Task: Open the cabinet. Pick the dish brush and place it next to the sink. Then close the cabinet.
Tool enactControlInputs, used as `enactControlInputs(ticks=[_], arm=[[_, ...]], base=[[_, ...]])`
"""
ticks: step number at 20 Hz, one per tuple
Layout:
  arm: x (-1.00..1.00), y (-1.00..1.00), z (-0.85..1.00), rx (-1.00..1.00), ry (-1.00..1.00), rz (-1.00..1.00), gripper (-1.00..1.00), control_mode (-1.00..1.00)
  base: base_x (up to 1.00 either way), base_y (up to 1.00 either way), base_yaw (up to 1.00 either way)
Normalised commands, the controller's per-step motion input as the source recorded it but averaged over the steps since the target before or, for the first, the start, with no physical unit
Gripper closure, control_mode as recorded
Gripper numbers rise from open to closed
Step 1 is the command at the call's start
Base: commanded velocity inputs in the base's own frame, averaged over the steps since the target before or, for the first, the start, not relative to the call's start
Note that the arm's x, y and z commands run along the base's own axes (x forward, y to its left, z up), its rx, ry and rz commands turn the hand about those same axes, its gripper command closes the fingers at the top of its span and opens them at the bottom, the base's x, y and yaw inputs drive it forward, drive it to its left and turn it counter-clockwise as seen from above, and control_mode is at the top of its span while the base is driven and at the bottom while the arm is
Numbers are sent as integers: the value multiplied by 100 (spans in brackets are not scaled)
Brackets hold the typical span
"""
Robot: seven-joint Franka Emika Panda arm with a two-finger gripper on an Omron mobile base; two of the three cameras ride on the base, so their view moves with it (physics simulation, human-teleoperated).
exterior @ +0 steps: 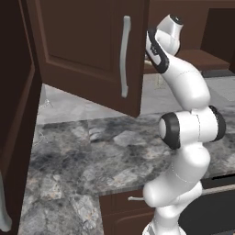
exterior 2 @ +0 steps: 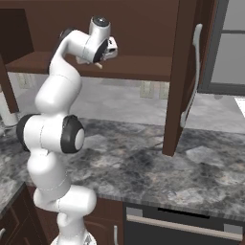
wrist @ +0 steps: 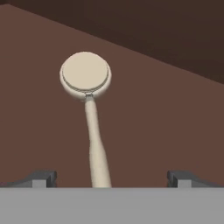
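With the cabinet (exterior: 92,46) doors standing open, the gripper (wrist: 109,178), fingers wide apart and empty, is hovering over the cream dish brush (wrist: 89,109) lying mid-shelf, so the pick is in hand, and next it needs lowering astride the handle.

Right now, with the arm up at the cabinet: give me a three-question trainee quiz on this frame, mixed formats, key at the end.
1. True or false: the doors of the cabinet are shut.
2. In the hand view, the handle of the dish brush lies: (a) between the two finger tips, ungripped, (b) clamped in shut jaws, (c) outside the tips to one side.
3. What colour is the brush, and what does it lie on?

Key:
1. False. Both doors stand swung open over the counter.
2. (a). The gripper is open, its tips wide apart on either side of the handle.
3. Cream, with a round head; it lies on the brown cabinet shelf.
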Motion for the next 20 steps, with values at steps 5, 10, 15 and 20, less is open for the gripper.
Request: enactControlInputs(ticks=[5,10,15,20], arm=[[13,0,-28,0,0,0,-100,-100],[8,0,-22,0,0,0,-100,-100],[3,0,-15,0,1,0,-100,-100],[1,0,-15,0,9,0,-100,-100]], base=[[0,0,0],[0,0,0],[0,0,0],[0,0,0]])
